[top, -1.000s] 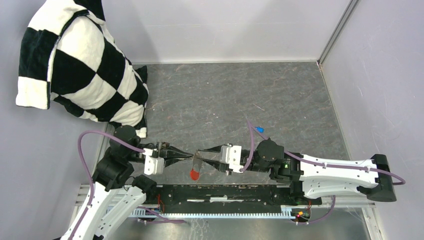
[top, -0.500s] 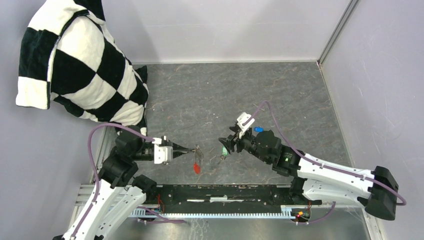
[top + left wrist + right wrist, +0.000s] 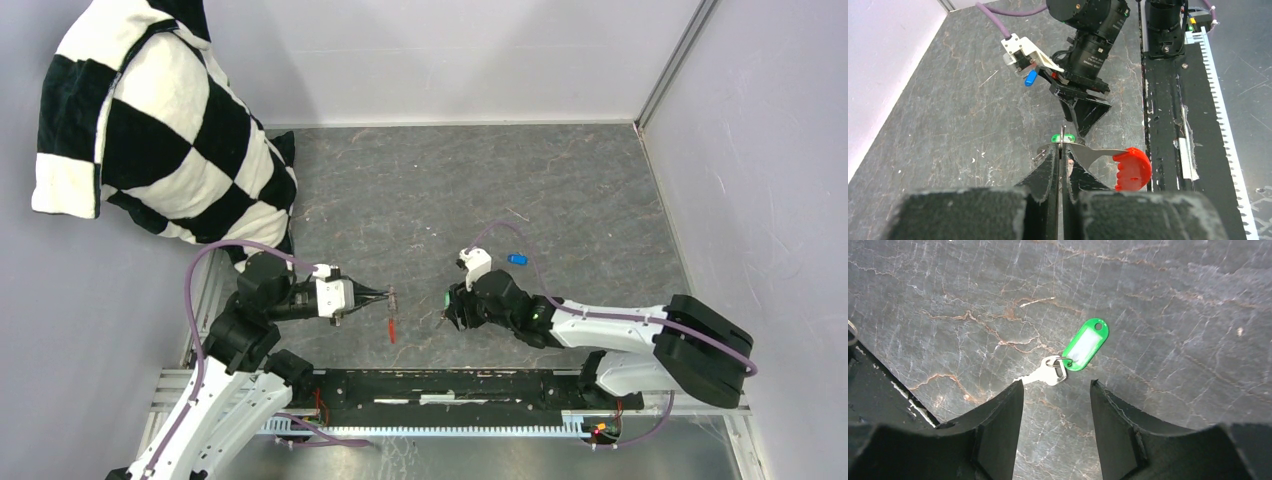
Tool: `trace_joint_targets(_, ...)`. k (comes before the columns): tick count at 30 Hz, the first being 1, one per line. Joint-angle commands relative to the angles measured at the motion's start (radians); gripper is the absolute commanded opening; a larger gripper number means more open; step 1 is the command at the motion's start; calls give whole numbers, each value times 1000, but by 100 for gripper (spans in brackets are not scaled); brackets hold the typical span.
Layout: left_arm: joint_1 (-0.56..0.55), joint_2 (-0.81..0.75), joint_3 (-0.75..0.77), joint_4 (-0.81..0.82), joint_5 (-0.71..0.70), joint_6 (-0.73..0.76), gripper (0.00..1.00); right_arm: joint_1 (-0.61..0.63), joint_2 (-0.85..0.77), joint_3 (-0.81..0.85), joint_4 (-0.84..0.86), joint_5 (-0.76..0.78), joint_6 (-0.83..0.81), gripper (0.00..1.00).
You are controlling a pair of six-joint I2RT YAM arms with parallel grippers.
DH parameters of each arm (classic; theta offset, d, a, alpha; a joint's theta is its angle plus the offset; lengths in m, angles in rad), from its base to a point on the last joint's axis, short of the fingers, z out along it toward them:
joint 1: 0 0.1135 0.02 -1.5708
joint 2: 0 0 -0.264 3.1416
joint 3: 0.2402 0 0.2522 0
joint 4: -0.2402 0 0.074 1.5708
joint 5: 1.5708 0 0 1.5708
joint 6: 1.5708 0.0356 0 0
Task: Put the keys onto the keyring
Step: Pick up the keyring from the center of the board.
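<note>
The left gripper (image 3: 1062, 150) was clamped tight on the keyring (image 3: 1090, 154), a thin metal ring with a short grey strap. Its black fingertips pinched the ring edge-on. It was held above the grey veined bench (image 3: 420, 190), close to the near edge and left of the middle. The keyring's long red leaf-shaped plastic tag (image 3: 1132, 169) hung from the strap (in the top view it dangled just below the fingertips).

Facing it, a little apart, the right gripper (image 3: 1055, 386) pointed down at the bench with its jaws standing wide and nothing between them. Just beyond its tips lay the green key (image 3: 1073, 356), a small silver key on a split ring with a green plastic head. It lay flat on the bench near the middle of the near edge, touched by neither finger.

The blue key (image 3: 517, 259), with its small blue plastic head, lay on the bench just beyond the right wrist, toward the far edge.

A black-and-white checked cushion (image 3: 150, 130) filled the far left corner.
</note>
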Motion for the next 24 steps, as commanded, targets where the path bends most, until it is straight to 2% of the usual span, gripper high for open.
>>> trace_joint_targets(1,0,-19,-15,69,-32,-89,2,24,28,47,67,27,122,57)
trace_joint_targets(5,0,-25,-25,112,-36,-194,2,27,-20,34,93,79,104,58)
trace_joint_targets(7,0,-26,-29,151,-25,-265,2,39,-61,27,112,101,46,58)
trace_joint_targets(9,0,-26,-34,194,-9,-335,2,46,-95,14,137,95,-9,59)
trace_joint_targets(14,0,-31,-55,328,-8,-479,2,47,-117,-13,168,68,7,60)
trace_joint_targets(17,0,-33,-73,399,-3,-566,2,66,-147,-8,198,69,-47,62)
trace_joint_targets(24,0,-33,-94,456,28,-616,2,68,-339,1,302,-135,-330,62)
